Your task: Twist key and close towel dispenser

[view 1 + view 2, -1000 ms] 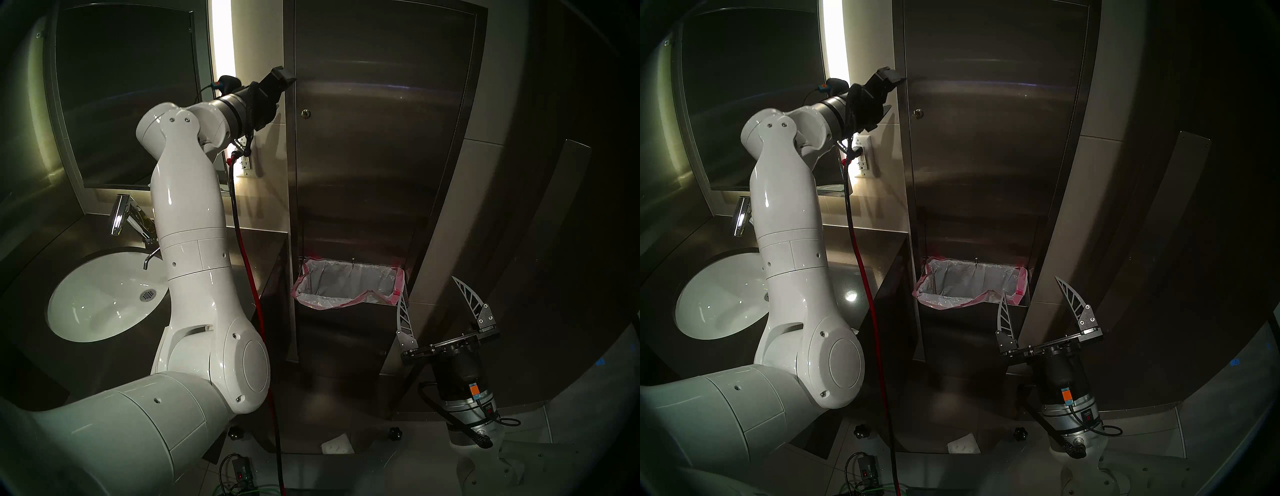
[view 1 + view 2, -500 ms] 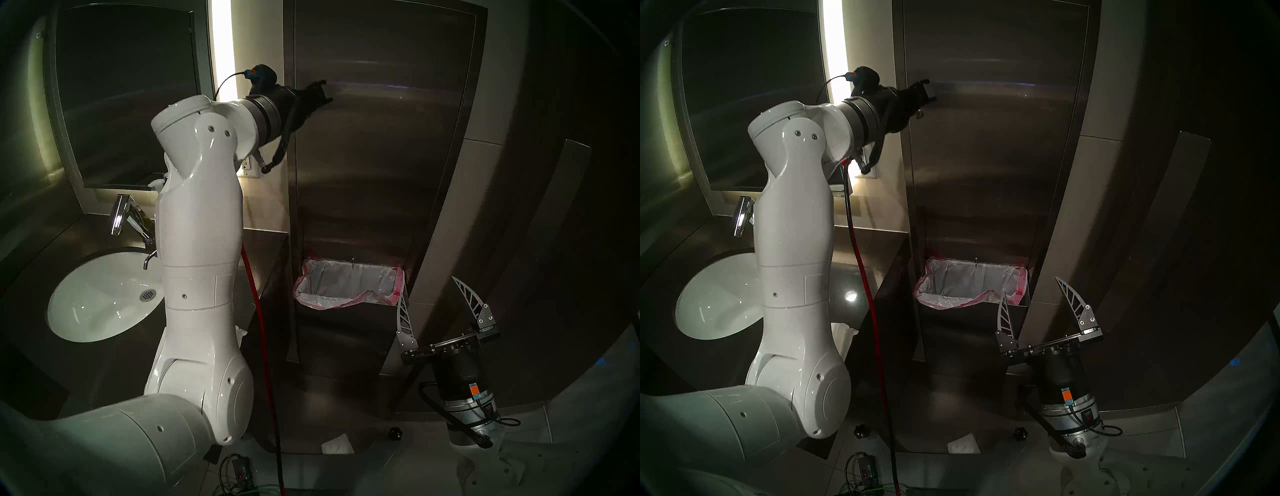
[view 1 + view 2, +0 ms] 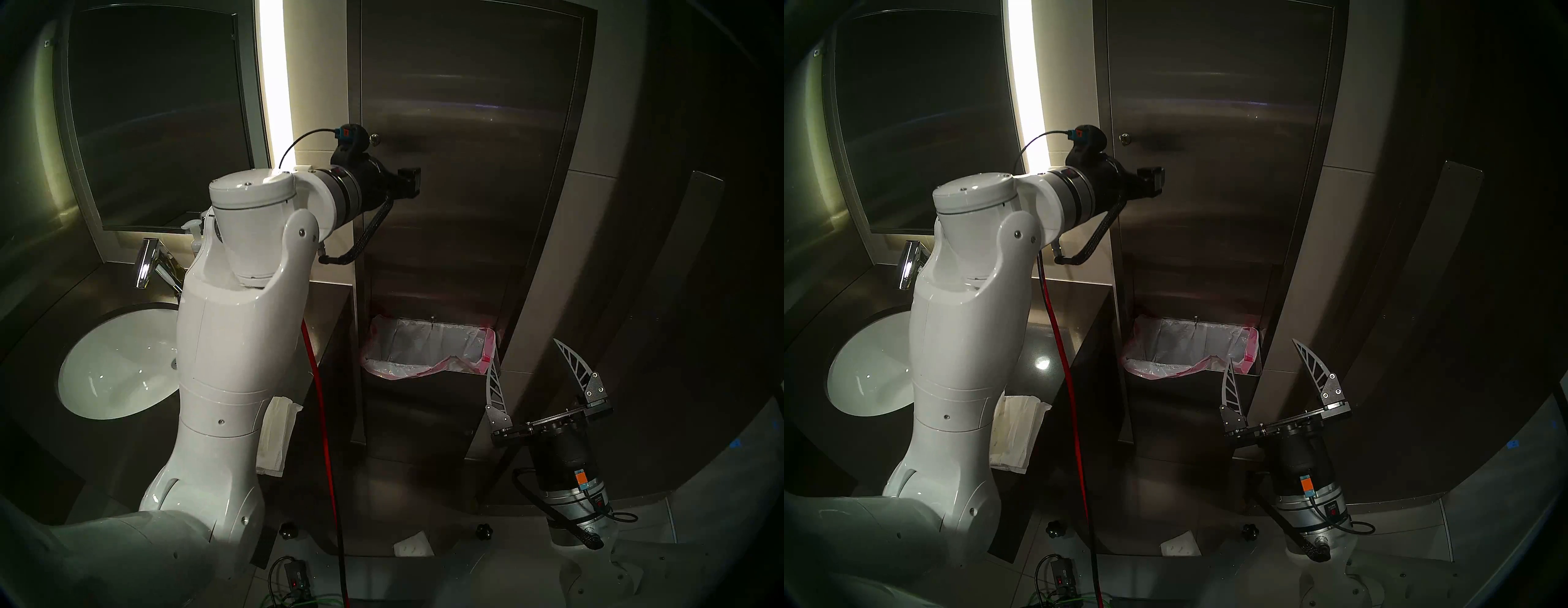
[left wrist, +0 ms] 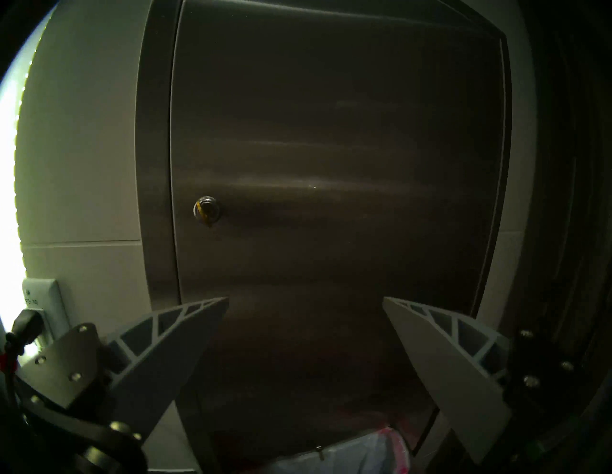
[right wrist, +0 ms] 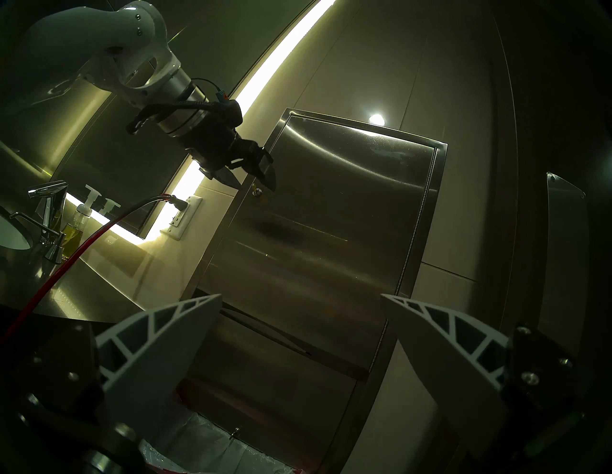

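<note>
The towel dispenser (image 3: 466,178) is a tall brushed-steel wall cabinet, and its door lies flush with the frame. A small round lock (image 3: 375,139) sits near the door's left edge, with a small yellowish key (image 4: 207,210) in it. My left gripper (image 3: 410,182) points at the door just below and right of the lock, open and empty, its fingers (image 4: 185,327) spread wide. My right gripper (image 3: 525,353) hangs low at the cabinet's right side, also open and empty. Any towels inside are hidden.
A lined waste bin (image 3: 428,348) opens at the cabinet's foot. To the left are a counter with a white sink (image 3: 123,369), a faucet (image 3: 146,263), a mirror (image 3: 157,119) and folded paper towels (image 3: 278,429). A red cable (image 3: 322,416) runs to a wall outlet (image 4: 43,298).
My left gripper has swung from the door's upper left edge rightward and down to below the lock, and it has opened wider. The right arm has not moved.
</note>
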Available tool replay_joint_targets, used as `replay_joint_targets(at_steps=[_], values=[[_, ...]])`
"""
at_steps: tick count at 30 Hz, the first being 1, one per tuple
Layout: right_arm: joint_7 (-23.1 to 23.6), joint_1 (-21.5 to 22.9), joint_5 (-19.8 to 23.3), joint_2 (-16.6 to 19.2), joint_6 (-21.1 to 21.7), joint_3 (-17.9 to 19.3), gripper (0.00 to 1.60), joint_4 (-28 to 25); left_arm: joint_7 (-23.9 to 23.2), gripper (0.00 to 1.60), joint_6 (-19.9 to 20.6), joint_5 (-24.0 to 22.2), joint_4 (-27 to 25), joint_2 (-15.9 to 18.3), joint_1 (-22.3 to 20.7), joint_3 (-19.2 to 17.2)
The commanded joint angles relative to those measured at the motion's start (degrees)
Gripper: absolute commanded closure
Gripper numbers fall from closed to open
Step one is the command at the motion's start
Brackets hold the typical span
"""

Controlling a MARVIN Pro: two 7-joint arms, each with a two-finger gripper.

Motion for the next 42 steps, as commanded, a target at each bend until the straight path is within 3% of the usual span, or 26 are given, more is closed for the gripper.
replay_joint_targets(at_steps=[1,6,12,29,42], values=[[-0.08,0.07,-0.3,-0.11,0.0,0.0,0.0,-0.59,-4.47,0.0,-6.98,6.21,0.48,6.85,-1.0,2.18],[-0.11,0.05,-0.34,-0.11,0.03,0.0,0.0,-0.6,-6.6,0.0,-12.05,6.45,2.88,8.17,-2.8,2.44],[-0.11,0.05,-0.34,-0.11,0.03,0.0,0.0,-0.6,-7.51,0.0,-13.82,6.62,4.58,7.76,-4.3,2.44],[-0.12,0.05,-0.36,-0.11,0.04,0.0,0.0,-0.61,-9.61,0.0,-15.25,3.24,8.36,5.27,-5.94,-1.14],[-0.12,0.05,-0.36,-0.11,0.04,-0.01,0.0,-0.61,-10.46,0.0,-16.34,1.92,11.36,3.77,-7.48,-1.54]])
